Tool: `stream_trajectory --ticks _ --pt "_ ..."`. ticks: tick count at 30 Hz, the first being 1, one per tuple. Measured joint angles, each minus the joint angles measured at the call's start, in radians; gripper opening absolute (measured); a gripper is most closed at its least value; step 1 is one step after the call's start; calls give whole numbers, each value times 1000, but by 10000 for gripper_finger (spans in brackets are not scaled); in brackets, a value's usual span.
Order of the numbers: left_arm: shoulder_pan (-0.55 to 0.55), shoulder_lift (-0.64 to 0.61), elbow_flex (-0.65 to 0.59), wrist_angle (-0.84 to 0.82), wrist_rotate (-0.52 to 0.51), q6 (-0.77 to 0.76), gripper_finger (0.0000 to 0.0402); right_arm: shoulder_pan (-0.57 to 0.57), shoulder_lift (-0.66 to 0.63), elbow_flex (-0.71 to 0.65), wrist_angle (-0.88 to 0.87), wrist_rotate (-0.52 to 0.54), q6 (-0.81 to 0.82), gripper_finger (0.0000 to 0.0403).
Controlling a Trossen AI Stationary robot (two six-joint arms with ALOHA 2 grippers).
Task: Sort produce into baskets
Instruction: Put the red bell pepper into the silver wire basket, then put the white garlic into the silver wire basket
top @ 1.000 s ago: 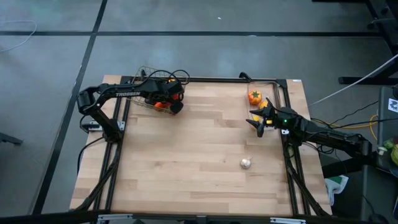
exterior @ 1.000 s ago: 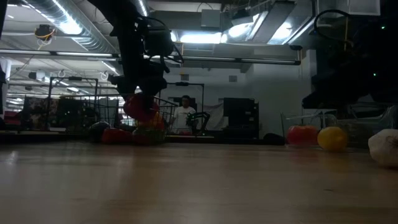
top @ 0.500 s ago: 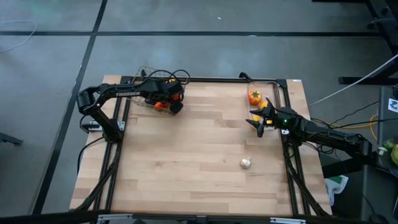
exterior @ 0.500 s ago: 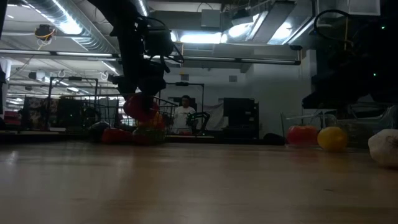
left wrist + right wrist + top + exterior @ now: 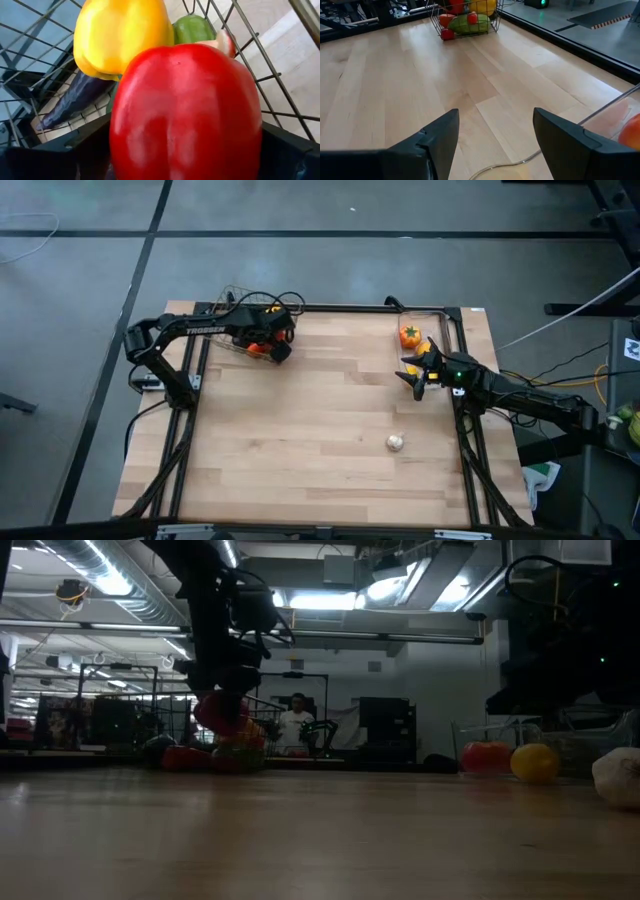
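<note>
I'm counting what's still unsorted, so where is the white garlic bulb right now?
In the high view the garlic bulb lies alone on the wooden table, toward its right front, nearer the camera than the right gripper.

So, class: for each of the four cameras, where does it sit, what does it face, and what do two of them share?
High: overhead, straight down on the table, both arms.
Low: at tabletop height, facing the room; left arm descends.
Left wrist: over the wire basket; red pepper fills it.
Right wrist: looking across the table past the open right tool.
Shared: the garlic shows in both high and low.
</note>
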Motion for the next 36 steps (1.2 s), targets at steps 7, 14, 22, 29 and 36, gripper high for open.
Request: stream_trajectory --ticks 7,14,22,29,36 --pt "16 0 0 7 65 0 393 0 0 0 0 0 0 253" --pt "8 -8 17 7 75 14 397 0 0 0 0 0 0 253" --pt "2 -109 40 108 70 56 396 0 0 0 0 0 0 253" --pt "-61 -192 41 233 71 57 395 0 0 0 4 0 0 253" --pt "-154 -205 41 319 73 9 395 0 0 -4 37 1 0 253"
